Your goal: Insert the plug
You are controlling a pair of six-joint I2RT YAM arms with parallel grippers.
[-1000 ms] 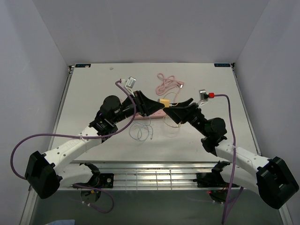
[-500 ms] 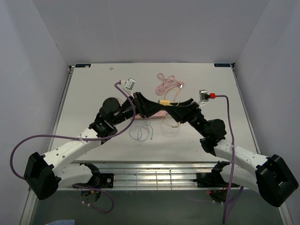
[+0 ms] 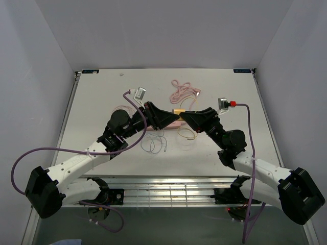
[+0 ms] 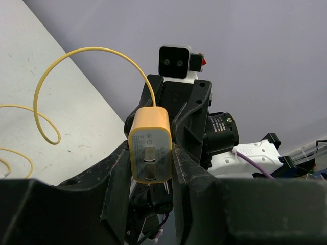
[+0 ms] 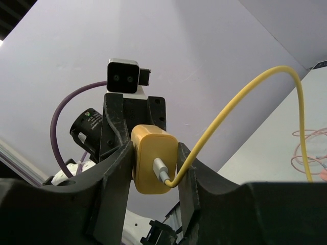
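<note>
Table (image 3: 102, 102): white top, scuffed, filling the middle of the top view.
- Pink cable (image 3: 183, 91) is lying in a loose bundle, upper centre, close to the yellow cable.
- Thin white wires (image 3: 153, 145) are lying in two small loops just below centre.
- Slack of the yellow cable (image 3: 186, 135) is resting in loops to their right, near them.
- Pale pink flat piece (image 3: 172, 124) is showing at centre, mostly hidden; cannot tell what it is.

White arm links (image 3: 76, 163), black joints (image 3: 121, 120), purple cables (image 5: 53, 140), matte black left hand (image 4: 149, 163) and right hand (image 5: 155, 167)
</note>
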